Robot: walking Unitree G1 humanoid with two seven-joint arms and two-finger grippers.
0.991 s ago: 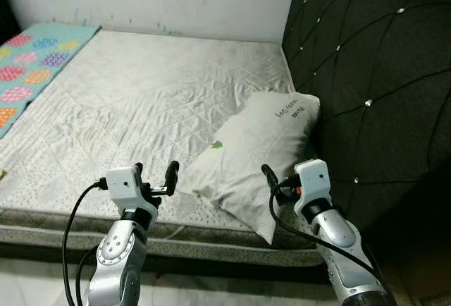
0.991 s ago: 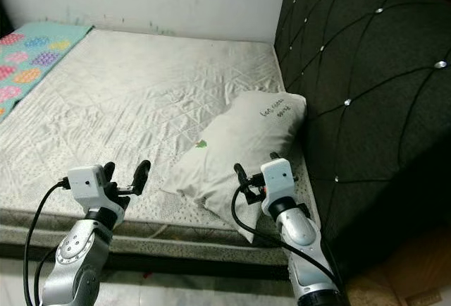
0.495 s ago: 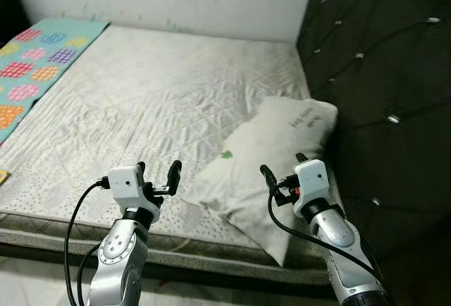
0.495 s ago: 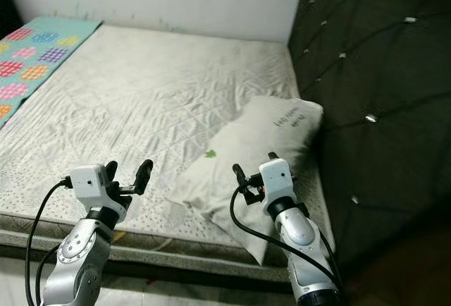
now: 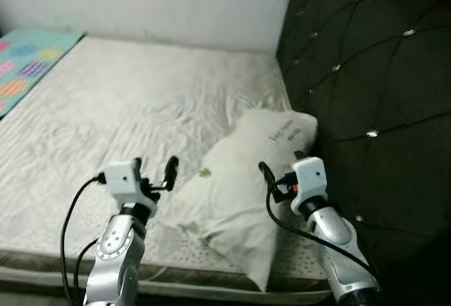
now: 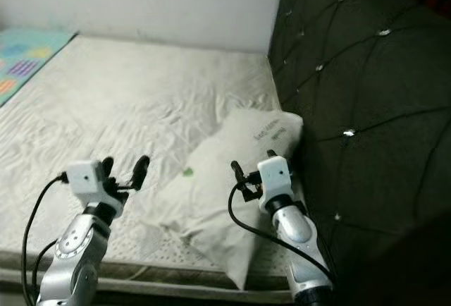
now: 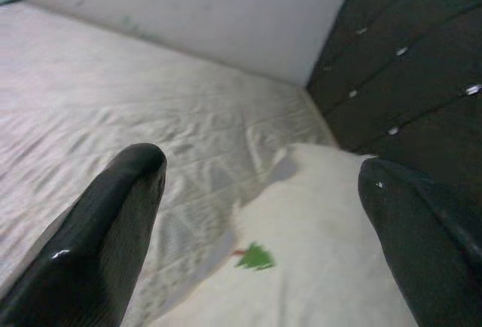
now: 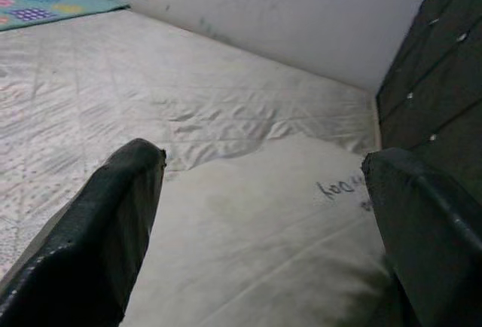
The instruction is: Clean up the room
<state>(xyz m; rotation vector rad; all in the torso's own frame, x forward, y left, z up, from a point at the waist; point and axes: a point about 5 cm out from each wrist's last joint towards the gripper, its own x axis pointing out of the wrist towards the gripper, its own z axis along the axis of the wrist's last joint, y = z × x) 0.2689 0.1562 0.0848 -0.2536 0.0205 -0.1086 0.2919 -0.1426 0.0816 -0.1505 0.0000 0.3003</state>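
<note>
Both arms are raised over the near edge of the bed, and the step in hand looks like the approach to the pillow, not yet a grasp. The left gripper (image 5: 154, 170) has its two black fingers spread wide with nothing between them; the pillow (image 5: 243, 179) lies just ahead of it and to its right, a small green leaf print (image 7: 254, 256) showing between the fingers in the left wrist view. The right gripper (image 5: 280, 168) is likewise spread and empty, poised above the pillow's right side, with handwritten lettering (image 8: 343, 189) ahead of it toward the far corner. The pillow is a soft, off-white, plump rectangle, lying askew with its near corner hanging off the mattress edge. Beyond both grippers stretches the quilted, wrinkled white mattress (image 5: 141, 101); to the right gripper's right rises the dark tufted headboard (image 5: 366, 87) with shiny buttons. Next, the grippers likely need to descend and pinch the pillow's fabric to straighten it against the headboard.
</note>
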